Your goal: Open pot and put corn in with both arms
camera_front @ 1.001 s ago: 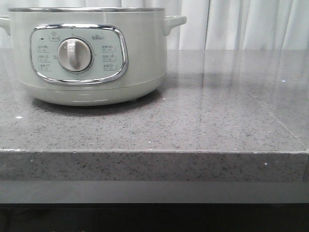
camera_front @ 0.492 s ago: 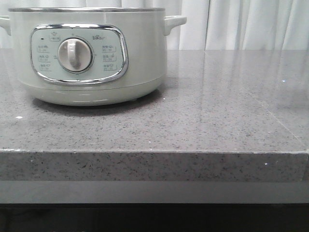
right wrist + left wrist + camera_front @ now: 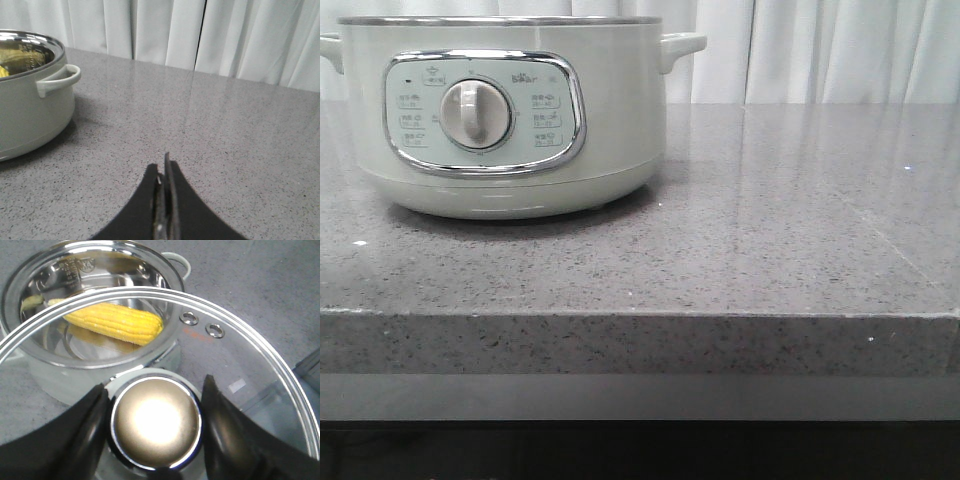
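The pale grey-green pot [image 3: 510, 120] stands at the counter's left, its lid off. In the left wrist view the yellow corn [image 3: 115, 322] lies inside the pot's steel bowl [image 3: 172, 277]. My left gripper [image 3: 155, 385] is shut on the round metal knob [image 3: 156, 422] of the steel-rimmed glass lid [image 3: 250, 370] and holds the lid above and beside the open pot. My right gripper [image 3: 163, 162] is shut and empty, well above the counter to the right of the pot [image 3: 30, 115]. Neither gripper shows in the front view.
The grey speckled stone counter [image 3: 770, 230] runs to the right of the pot, with its front edge [image 3: 640, 315] near me. White curtains [image 3: 200, 35] hang behind the counter. The pot's side handle [image 3: 57, 80] sticks out toward the right gripper.
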